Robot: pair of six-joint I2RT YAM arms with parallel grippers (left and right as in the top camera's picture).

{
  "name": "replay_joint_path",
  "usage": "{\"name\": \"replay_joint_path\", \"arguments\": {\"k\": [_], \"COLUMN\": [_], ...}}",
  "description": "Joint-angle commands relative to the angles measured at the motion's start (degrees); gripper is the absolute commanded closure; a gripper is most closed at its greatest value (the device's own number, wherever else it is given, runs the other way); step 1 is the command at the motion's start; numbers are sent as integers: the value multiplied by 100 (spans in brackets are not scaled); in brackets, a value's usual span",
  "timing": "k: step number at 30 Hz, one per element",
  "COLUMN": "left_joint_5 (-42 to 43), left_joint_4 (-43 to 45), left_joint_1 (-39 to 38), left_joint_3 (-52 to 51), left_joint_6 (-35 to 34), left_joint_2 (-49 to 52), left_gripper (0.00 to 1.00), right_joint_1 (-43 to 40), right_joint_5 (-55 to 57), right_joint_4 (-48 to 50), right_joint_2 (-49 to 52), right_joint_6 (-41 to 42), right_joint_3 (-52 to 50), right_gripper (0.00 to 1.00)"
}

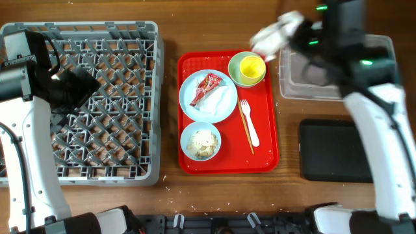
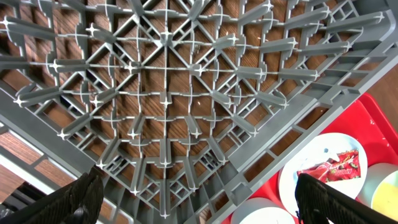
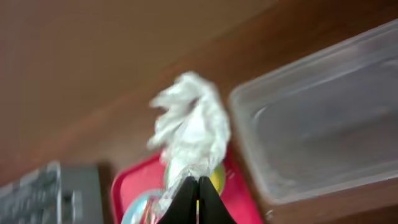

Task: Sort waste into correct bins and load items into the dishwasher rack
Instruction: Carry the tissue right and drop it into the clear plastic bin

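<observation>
Beside right end effector (image 3: 198, 188): clear rectangular plastic tub (image 3: 323, 124) | it grasps crumpled white tissue (image 3: 189, 124) | left end effector (image 2: 199, 179) released above grey plastic rack (image 2: 168, 106)

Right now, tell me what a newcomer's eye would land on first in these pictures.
The red tray in the table's middle stands out, its plate bearing a shiny red wrapper. Then the crumpled white tissue, pinched in the right jaws, hangs in the air beside the clear tub. The big grey rack fills the left side.
</observation>
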Motion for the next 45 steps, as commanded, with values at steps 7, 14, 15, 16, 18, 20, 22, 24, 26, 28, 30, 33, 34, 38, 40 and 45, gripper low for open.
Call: {"name": "replay_joint_path", "arguments": {"k": [7,14,15,16,18,20,22,24,26,28,30,33,34,38,40,45], "left_joint_5": [7,7,4,7,4,7,7,4,7,4,7,4,7,7,7,4], "left_joint_4": [0,0,0,0,0,2,0,2,2,0,2,0,2,0,0,2], "left_joint_1": [24,24,24,24,24,24,24,24,24,24,24,24,24,24,24,24], "left_joint_3": [63,63,63,63,63,63,63,63,63,63,63,63,63,63,63,63], "left_joint_6": [-33,-35,-35,-35,-33,-33,-33,-35,-35,-33,-35,-35,-35,-33,-33,-35], "left_joint_2": [-17,-17,-17,-17,-17,-17,-17,-17,-17,-17,-17,-17,-17,-17,-17,-17], "left_gripper": [0,0,0,0,0,0,0,0,0,0,0,0,0,0,0,0], "right_joint_1": [-1526,-1528,-1528,-1528,-1530,-1620,-1799,-2103,-2583,-3366,-3882,-4157,-4186,-4207,-4207,-4207], "right_joint_5": [-28,-1493,-1095,-485,256,688,706,468,-160,-1471,-1670,-1893,-1939,-2006,-1982,-1810], "right_joint_4": [601,476,168,-297,-1113,-1950,-2055,-1650,-1082,-369,-28,352,466,892,1086,1502], "right_joint_2": [1471,1104,846,579,256,240,278,299,302,310,315,315,315,319,319,319], "right_joint_6": [-157,-1445,-1054,-417,-37,136,179,319,249,-352,-437,-442,-437,-282,-286,-299], "right_joint_3": [42,70,70,70,70,-42,-592,-1550,-2304,-2992,-3453,-3995,-4113,-4566,-4651,-4929], "right_gripper": [44,13,16,21,15,9,9,10,10,16,25,34,36,44,53,64]}}
